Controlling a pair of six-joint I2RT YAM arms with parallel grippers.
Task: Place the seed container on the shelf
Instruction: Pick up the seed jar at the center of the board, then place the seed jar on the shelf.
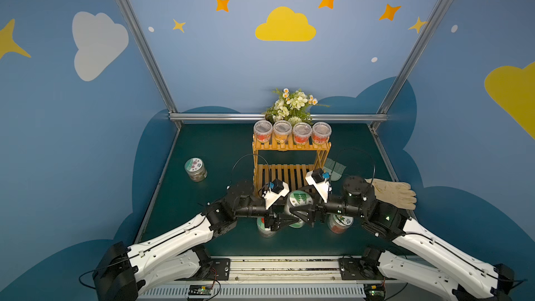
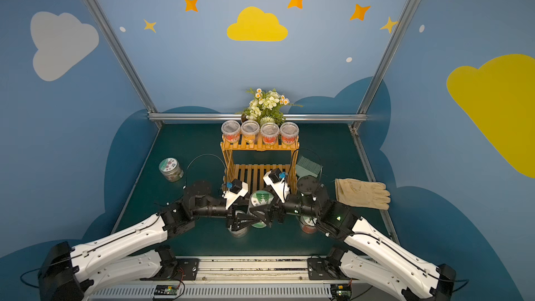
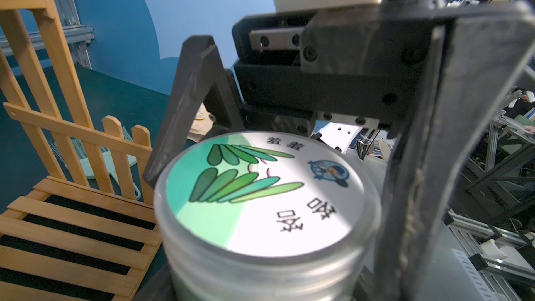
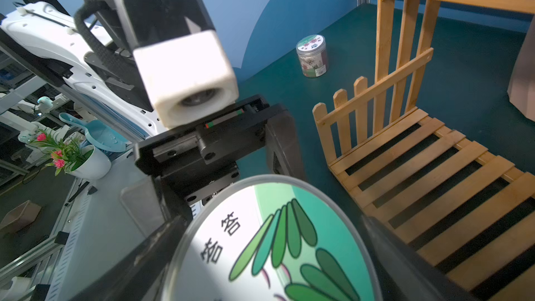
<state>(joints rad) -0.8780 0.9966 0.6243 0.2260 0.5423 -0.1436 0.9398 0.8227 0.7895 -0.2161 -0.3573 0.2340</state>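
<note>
The seed container (image 1: pixel 298 199) is a clear jar with a white and green leaf-printed lid. It hangs just in front of the lower tier of the shelf (image 1: pixel 289 147), an orange-yellow slatted rack. My left gripper (image 1: pixel 291 221) comes in from the left and is shut on the jar's body. My right gripper (image 1: pixel 299 211) comes in from the right and stands open around the same jar. In the left wrist view the right gripper's dark fingers (image 3: pixel 185 111) stand wide on either side of the lid (image 3: pixel 260 198). In the right wrist view the lid (image 4: pixel 275 241) fills the lower part, with the shelf (image 4: pixel 419 169) beside it.
Several clear jars (image 1: pixel 292 131) line the shelf's top tier, with a flower bunch (image 1: pixel 292 105) behind. One jar (image 1: pixel 196 169) stands alone at the left. Two more jars (image 1: pixel 265 228) (image 1: pixel 338 224) sit under the arms. A beige glove (image 1: pixel 393 194) and a green brush (image 1: pixel 334 167) lie at the right.
</note>
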